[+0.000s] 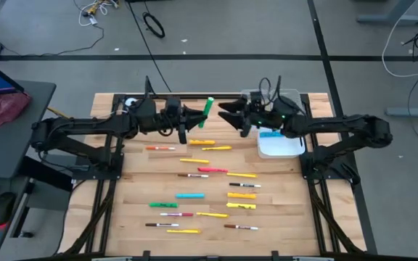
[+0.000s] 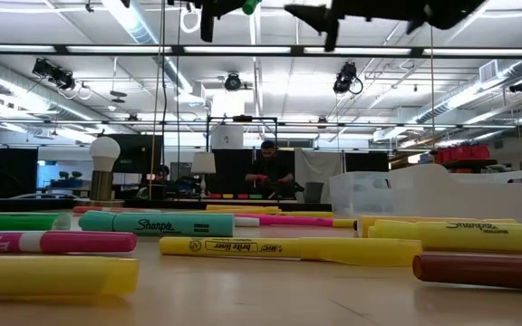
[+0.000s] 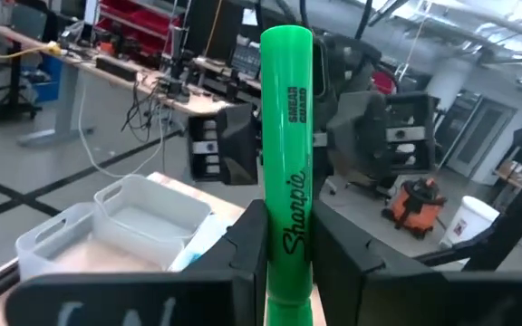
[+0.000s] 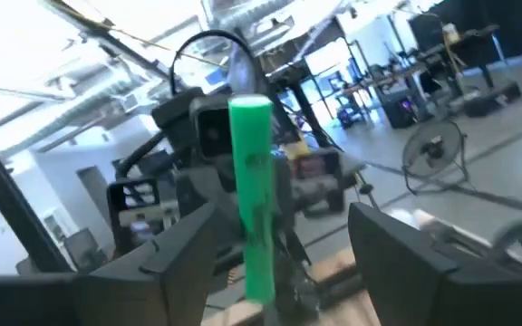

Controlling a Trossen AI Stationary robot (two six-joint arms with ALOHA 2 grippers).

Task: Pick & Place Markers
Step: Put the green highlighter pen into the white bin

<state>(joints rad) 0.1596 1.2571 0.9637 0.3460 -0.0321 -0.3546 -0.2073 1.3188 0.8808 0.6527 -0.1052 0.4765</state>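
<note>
Looking down from high up, I see my left gripper [image 1: 191, 118] above the far part of the wooden desk [image 1: 136, 185], and its jaws are shut tight on a thick green plastic highlighter [image 1: 207, 108]. My right gripper [image 1: 227, 116] is just across from it with its jaws spread wide, close to the green pen but not touching it. A clear plastic bin [image 1: 280, 147] with a little cyan pen inside sits under my right arm. Lots of other markers [image 1: 209, 190] lie flat on the desk, yellow, pink, white, green and cyan ones, each a bit apart from the next.

From the low camera, the pens on the desk look big and close, like a long yellow highlighter [image 2: 288, 249]. Both my arms are dark shapes up at the top.

From my left wrist, the green pen [image 3: 286, 154] stands up straight between my fingers [image 3: 247, 254]. I hold it near its lower end, so most of it sticks out free.

From my right wrist, the green pen [image 4: 252, 199] is right in the gap between my open fingers [image 4: 397, 240].

I think this pen is light and stiff, and it will not bend. Its skin is smooth and round, so it could slip or spin. My right jaws should pinch it on the free upper half, square across the middle of the barrel.
</note>
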